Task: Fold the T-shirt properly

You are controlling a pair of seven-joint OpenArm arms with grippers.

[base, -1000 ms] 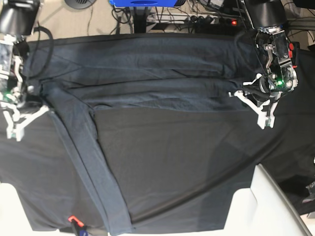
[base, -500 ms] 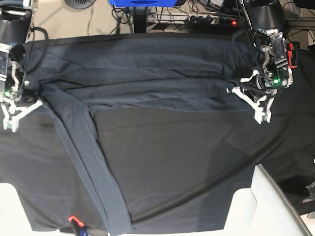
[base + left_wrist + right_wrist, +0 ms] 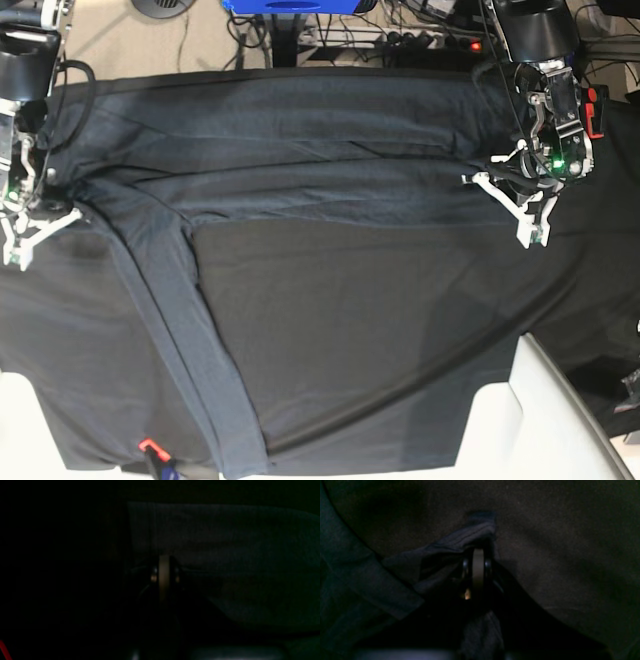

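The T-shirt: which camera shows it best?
The base view: the whole T-shirt lies spread across the table, a long strip trailing down. The right wrist view shows only a bunched bit pinched in the right gripper; the left wrist view is nearly black.

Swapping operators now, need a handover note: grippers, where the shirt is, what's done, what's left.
Left gripper: shut, pinching the T-shirt edge on the base view's right. The left wrist view is too dark to show the grip itself.
Right gripper: shut on a bunched fold of shirt fabric at the opposite end.
T-shirt: stretched across the far part of the table covering cloth between the two arms, with one long strip trailing diagonally toward the near edge.
Done: both ends gripped, one lengthwise fold appears laid.
Left: bring in the trailing strip, finish the remaining folds, then release.
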